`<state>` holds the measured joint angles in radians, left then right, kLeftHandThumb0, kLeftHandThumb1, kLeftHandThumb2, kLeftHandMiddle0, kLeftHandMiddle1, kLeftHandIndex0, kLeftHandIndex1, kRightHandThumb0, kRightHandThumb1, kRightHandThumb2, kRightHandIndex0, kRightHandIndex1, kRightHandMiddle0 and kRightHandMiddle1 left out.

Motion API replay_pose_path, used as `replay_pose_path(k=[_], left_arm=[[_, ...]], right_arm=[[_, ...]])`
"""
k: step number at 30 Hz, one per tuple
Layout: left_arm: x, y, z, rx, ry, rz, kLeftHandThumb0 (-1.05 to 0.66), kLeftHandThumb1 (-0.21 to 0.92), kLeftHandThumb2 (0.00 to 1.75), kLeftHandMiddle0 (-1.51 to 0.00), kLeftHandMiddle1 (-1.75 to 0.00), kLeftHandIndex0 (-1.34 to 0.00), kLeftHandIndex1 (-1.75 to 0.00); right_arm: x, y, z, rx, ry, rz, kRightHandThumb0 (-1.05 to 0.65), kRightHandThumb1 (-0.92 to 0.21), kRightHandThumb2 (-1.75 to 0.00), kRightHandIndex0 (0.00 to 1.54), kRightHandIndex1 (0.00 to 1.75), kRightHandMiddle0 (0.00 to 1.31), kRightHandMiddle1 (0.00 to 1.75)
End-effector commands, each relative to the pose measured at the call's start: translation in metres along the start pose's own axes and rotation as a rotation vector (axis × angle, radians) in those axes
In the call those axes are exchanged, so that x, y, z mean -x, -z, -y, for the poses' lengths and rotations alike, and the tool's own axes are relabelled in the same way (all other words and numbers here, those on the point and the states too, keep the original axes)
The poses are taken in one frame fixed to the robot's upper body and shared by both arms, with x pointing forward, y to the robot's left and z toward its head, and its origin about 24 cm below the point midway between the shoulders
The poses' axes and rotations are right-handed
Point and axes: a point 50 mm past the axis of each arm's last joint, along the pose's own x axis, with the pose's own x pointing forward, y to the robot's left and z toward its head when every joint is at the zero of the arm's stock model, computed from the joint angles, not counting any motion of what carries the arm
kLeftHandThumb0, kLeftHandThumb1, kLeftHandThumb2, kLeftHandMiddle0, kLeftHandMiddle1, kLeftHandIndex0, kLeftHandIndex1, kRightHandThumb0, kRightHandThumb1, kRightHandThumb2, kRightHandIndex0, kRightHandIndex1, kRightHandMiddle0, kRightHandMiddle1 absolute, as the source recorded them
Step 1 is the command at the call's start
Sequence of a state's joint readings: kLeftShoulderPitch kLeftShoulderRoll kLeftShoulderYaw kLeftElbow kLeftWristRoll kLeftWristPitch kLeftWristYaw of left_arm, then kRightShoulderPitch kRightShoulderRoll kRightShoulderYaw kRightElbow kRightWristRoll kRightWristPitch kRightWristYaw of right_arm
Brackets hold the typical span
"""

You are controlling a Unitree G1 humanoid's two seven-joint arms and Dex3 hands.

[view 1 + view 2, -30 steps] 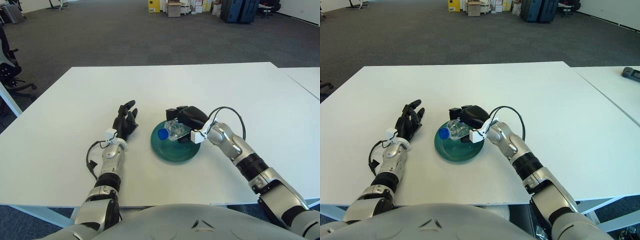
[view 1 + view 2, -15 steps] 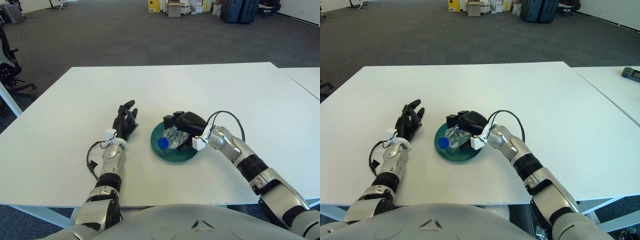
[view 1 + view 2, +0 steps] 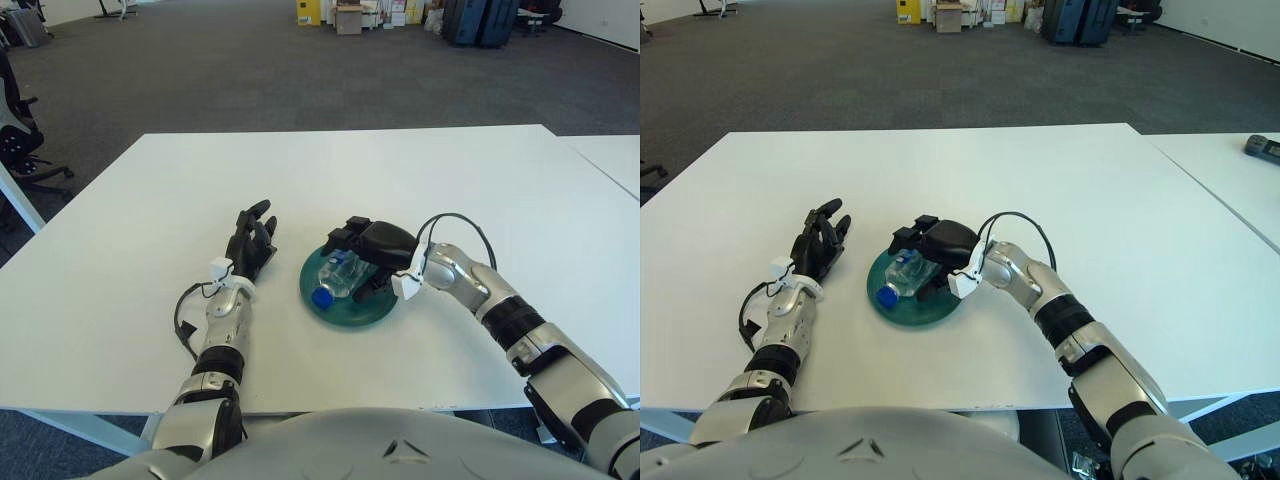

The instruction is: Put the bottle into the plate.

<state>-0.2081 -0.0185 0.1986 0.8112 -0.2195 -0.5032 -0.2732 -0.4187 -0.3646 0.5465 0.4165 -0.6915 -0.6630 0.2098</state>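
Note:
A clear plastic bottle (image 3: 338, 277) with a blue cap lies on its side in the dark green plate (image 3: 372, 309), cap pointing to the plate's near-left rim. My right hand (image 3: 362, 243) hovers just over the bottle's far end, its fingers (image 3: 345, 230) spread and lifted off the bottle. The thumb shows beside the bottle's right side. My left hand (image 3: 249, 243) shows on the white table to the left of the plate, fingers relaxed and holding nothing.
The white table (image 3: 480, 180) stretches wide around the plate. A second table (image 3: 1240, 160) stands at the right with a dark device (image 3: 1263, 146) on it. Office chairs (image 3: 15, 130) and stacked boxes stand far off on the carpet.
The right hand let go of the bottle in the plate and its fingers have lifted off it; the bottle's cap has dropped toward the near rim. The left hand has not moved.

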Motion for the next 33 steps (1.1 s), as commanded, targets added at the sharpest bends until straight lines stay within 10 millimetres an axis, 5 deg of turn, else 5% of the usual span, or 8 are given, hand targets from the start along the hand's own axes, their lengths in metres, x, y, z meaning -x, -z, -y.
replay_pose_path(k=[1,18,29,31,33], left_arm=[[0.014,0.020,-0.001,0.050,-0.014,-0.091,-0.79,0.92,0.92,-0.48,-0.04,0.00,-0.80],[0.017,0.019,0.001,0.051,0.003,-0.108,-0.75,0.92,0.94,-0.51,-0.04,0.00,-0.92],[0.017,0.017,-0.001,0.023,-0.006,-0.088,-0.77,0.92,0.95,-0.60,-0.08,-0.14,-1.05],[0.019,0.024,-0.005,0.025,-0.021,-0.119,-0.77,0.92,0.95,-0.64,-0.11,-0.16,-1.07],[0.018,0.024,-0.005,0.022,-0.028,-0.124,-0.78,0.92,0.95,-0.61,-0.33,-0.18,-1.10]], right_arm=[[0.001,0.000,0.006,0.004,0.006,-0.004,-1.05,-0.92,-0.72,0.00,0.01,0.00,0.17],[0.004,-0.001,0.009,-0.008,0.051,0.005,-1.05,-0.92,-0.69,0.00,0.00,0.00,0.05],[0.012,0.008,0.023,-0.054,0.158,-0.036,-1.05,-0.92,-0.66,0.00,0.00,0.00,0.11],[0.017,0.015,0.030,-0.079,0.221,-0.071,-1.05,-0.92,-0.66,0.00,0.00,0.00,0.14],[0.025,0.026,0.040,-0.115,0.316,-0.118,-1.05,-0.92,-0.68,0.00,0.00,0.00,0.19]])
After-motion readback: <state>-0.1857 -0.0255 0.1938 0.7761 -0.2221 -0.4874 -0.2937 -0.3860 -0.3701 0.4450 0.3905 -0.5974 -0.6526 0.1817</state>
